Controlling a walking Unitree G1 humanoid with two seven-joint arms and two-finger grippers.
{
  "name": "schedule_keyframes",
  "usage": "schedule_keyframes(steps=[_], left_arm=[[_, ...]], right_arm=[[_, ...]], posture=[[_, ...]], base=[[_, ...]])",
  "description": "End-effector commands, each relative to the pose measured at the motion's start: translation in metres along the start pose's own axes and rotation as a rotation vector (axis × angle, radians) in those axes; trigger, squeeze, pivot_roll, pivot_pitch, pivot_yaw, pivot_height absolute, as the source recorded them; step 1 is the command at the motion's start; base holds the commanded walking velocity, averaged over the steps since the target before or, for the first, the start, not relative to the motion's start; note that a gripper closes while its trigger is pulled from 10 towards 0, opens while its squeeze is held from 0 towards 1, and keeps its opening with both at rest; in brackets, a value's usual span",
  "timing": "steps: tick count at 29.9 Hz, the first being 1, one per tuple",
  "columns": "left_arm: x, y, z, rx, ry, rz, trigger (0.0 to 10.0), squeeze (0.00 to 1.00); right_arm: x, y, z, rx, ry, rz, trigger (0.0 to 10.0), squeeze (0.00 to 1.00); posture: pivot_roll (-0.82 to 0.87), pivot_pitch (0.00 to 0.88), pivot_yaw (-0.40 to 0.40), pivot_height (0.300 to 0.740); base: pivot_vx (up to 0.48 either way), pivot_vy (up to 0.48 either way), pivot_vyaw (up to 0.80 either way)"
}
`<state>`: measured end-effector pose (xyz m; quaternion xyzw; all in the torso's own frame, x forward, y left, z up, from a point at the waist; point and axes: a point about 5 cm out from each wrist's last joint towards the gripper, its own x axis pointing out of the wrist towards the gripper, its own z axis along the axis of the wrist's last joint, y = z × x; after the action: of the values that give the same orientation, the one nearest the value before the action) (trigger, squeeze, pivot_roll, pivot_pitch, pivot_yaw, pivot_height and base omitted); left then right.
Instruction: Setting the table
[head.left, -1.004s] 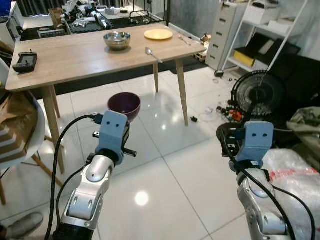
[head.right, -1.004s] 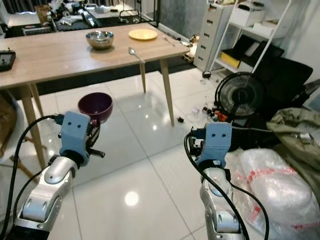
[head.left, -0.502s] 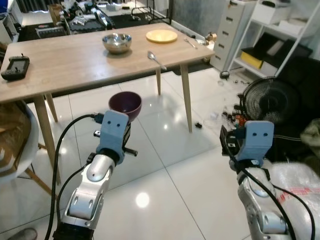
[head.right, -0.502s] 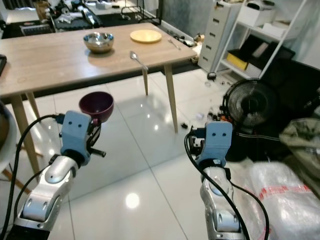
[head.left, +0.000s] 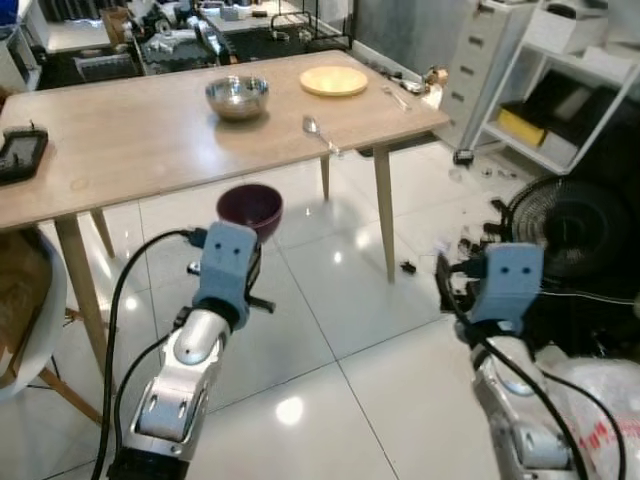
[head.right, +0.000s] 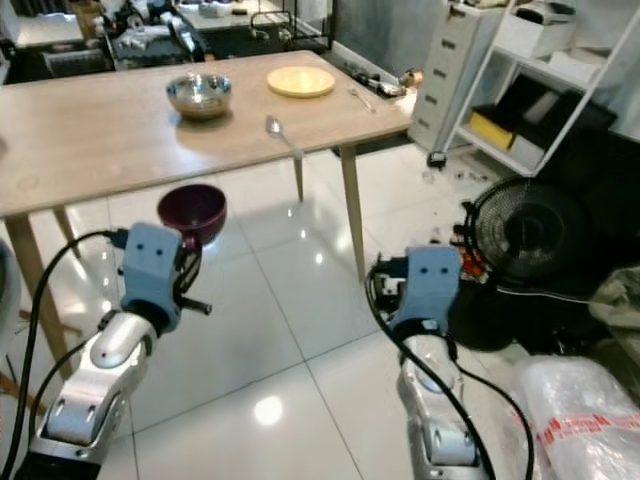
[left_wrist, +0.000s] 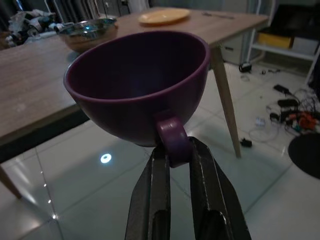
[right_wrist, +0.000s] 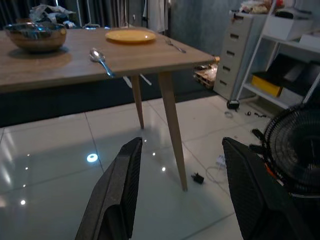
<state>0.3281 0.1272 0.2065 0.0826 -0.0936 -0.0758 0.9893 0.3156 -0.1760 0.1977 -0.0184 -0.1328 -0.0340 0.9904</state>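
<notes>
My left gripper (left_wrist: 172, 150) is shut on the handle of a purple cup (left_wrist: 137, 85), held upright in front of me, short of the wooden table (head.left: 130, 150); the cup (head.left: 249, 208) peeks above my left wrist. On the table stand a steel bowl (head.left: 237, 97), a yellow plate (head.left: 334, 81), a spoon (head.left: 316, 128) near the front edge and a fork (head.left: 392, 95) at the right end. My right gripper (right_wrist: 177, 195) is open and holds nothing, pointing at the floor beside the table's leg (right_wrist: 172, 132).
A black device (head.left: 18, 153) lies on the table's left end. A white chair (head.left: 25, 330) stands at my left. A black fan (head.left: 575, 225), a white shelf (head.left: 560, 70) and drawers (head.left: 478, 60) are at the right. Cables and clutter lie on the floor by the fan.
The camera has drawn closer to the table and turned a little left; the table looms larger. Both arms keep their pose, the cup still in my left gripper.
</notes>
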Motion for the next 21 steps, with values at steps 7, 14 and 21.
schedule_keyframes(steps=[7,14,21], left_arm=[[-0.0032,0.0035,-0.0038,0.003,0.011,0.017,10.0,0.00],[-0.0030,0.0039,-0.0036,0.004,0.009,0.017,10.0,0.00],[-0.0026,0.0056,-0.0019,0.027,-0.001,0.020,10.0,0.00]], right_arm=[[-0.0021,0.0023,-0.0030,0.006,0.012,0.010,10.0,0.00],[-0.0015,0.0023,-0.0029,0.007,0.011,0.010,10.0,0.00],[-0.0012,0.0027,-0.0029,0.008,0.010,0.011,10.0,0.00]], posture=[[0.07,0.131,0.067,0.740],[0.08,0.131,0.068,0.740],[0.08,0.128,0.069,0.740]], base=[[0.470,0.000,0.00],[0.469,0.000,0.00],[0.469,0.000,0.00]])
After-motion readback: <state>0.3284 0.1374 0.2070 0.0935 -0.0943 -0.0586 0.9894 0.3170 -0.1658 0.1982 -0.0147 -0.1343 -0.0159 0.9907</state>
